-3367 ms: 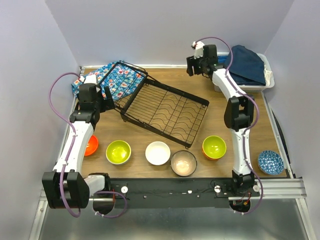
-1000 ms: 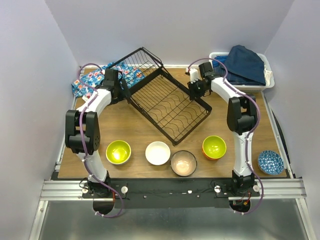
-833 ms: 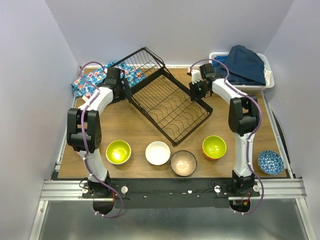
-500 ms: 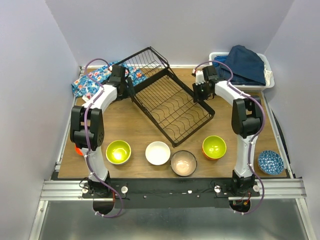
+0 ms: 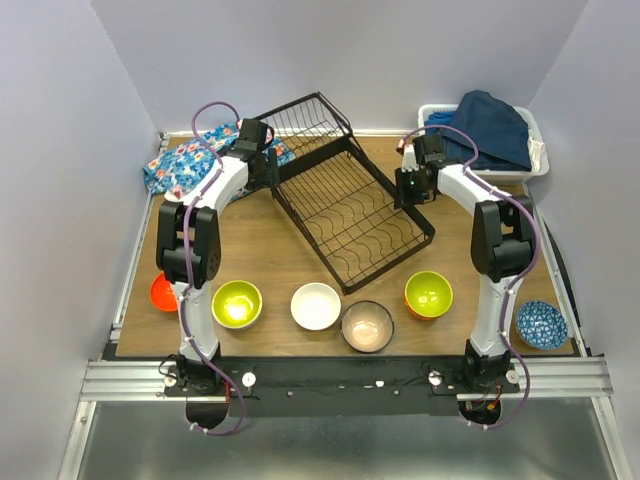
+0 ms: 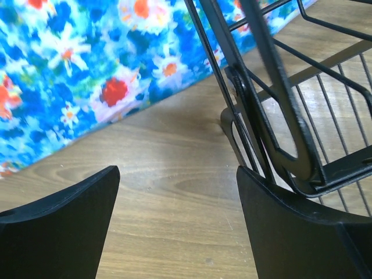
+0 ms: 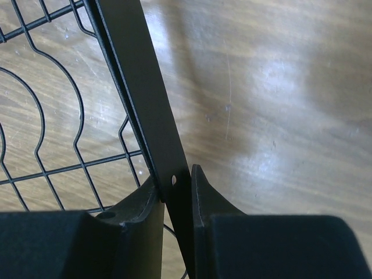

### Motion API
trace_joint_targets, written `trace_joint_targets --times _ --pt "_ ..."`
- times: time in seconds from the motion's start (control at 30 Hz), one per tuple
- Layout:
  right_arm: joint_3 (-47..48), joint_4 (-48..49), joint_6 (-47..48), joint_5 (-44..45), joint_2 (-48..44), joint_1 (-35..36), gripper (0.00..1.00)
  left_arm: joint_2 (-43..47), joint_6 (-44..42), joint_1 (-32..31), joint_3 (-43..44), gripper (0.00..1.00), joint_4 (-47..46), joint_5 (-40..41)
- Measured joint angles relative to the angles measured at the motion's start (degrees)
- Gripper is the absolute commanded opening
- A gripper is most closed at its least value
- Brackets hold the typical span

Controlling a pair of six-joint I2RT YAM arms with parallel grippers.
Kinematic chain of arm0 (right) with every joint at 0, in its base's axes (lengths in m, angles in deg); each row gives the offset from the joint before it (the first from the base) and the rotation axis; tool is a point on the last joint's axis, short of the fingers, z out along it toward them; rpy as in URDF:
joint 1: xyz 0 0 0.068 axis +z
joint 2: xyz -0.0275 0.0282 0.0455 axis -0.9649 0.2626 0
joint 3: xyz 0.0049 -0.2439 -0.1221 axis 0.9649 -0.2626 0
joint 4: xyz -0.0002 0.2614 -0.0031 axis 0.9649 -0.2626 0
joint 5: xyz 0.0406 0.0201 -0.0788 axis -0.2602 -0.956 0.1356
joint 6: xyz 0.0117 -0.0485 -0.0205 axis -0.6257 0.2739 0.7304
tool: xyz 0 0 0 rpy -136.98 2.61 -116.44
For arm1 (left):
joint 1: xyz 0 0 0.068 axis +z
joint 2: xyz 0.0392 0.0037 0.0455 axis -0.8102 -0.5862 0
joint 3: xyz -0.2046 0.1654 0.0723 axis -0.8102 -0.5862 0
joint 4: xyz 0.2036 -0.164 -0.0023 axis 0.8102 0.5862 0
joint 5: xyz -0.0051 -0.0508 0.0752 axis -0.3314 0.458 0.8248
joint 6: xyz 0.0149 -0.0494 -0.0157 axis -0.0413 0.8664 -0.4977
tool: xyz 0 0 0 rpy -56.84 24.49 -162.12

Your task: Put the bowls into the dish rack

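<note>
Right gripper pinches the right rim of the rack; left gripper gapes wide, empty, beside its back-left corner. Bowls line the near edge, bare table between.

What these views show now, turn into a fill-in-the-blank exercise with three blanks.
1. The right pincer is ___ on a frame bar of the dish rack.
2. The left pincer stands ___ beside the rack's corner, with the floral cloth beyond it.
3. The blue-white patterned bowl lies nearest the base of the ___ arm.

Missing words: shut; open; right.
</note>
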State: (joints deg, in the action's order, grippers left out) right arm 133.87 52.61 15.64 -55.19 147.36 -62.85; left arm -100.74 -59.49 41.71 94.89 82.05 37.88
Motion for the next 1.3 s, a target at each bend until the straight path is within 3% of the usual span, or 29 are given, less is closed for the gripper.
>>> trace_joint_targets --times 0.23,0.6,1.3 --pt "-6.32 0.26 -4.74 1.97 -4.74 -0.04 0.01 -2.47 -4.13 -2.32 4.07 0.93 1.07 3.76" --pt "-18.47 0.07 -13.94 7.37 -12.7 -0.9 0.01 -5.68 -4.26 -7.89 4.46 0.94 -10.51 3.76" --pt "-14.12 -5.92 -20.33 6.64 -10.03 -2.03 0.01 -11.37 -8.46 -9.53 12.55 0.99 -11.93 5.07"
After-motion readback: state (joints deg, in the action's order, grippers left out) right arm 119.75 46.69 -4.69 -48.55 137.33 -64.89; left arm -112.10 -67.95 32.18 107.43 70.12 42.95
